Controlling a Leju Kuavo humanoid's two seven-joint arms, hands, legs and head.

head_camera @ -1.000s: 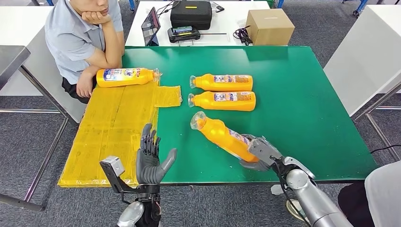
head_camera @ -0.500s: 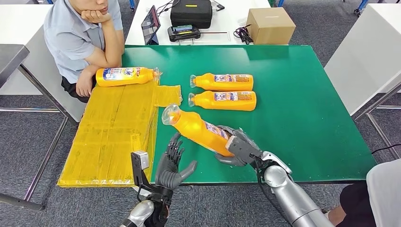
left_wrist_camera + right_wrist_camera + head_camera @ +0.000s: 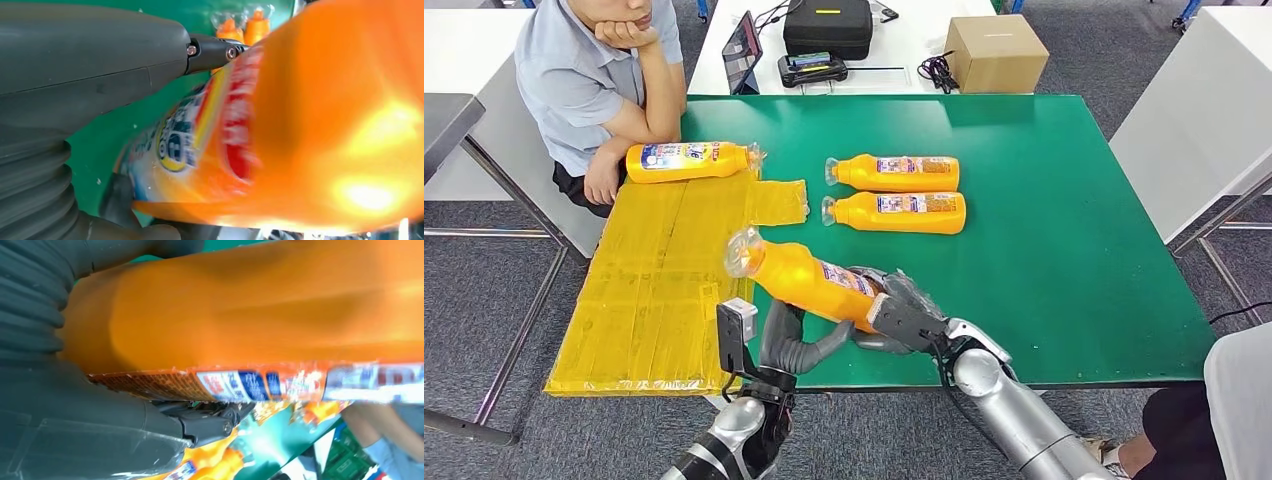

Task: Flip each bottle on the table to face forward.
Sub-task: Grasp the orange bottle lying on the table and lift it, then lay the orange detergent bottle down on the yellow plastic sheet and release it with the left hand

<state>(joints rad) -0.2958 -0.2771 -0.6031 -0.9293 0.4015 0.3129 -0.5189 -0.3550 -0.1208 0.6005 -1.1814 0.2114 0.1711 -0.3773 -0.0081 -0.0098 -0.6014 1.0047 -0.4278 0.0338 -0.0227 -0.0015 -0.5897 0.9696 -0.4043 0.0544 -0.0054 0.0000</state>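
Note:
My right hand [image 3: 896, 316] grips the base of an orange bottle [image 3: 802, 275] and holds it tilted above the front edge of the green table [image 3: 1064, 260], cap pointing left and away. My left hand [image 3: 790, 344] sits just beneath the bottle's middle with its fingers apart, thumb toward the right hand. The left wrist view has the bottle's label [image 3: 200, 145] close against that hand [image 3: 90, 75]. In the right wrist view, the bottle [image 3: 250, 315] lies in the right hand [image 3: 75, 430]. Two more orange bottles [image 3: 894, 172] [image 3: 896, 212] lie side by side mid-table. A third [image 3: 689, 160] rests on the yellow mat [image 3: 654, 290].
A person [image 3: 594, 80] sits at the table's far left corner, one forearm near the bottle on the mat. Behind the green table stands a white table with a black case [image 3: 828, 28], a tablet [image 3: 743, 52] and a cardboard box [image 3: 996, 55]. Another white table [image 3: 1204, 110] stands to the right.
My right hand has lifted the bottle off the table and carried it left. My left hand has moved right, coming in under the bottle.

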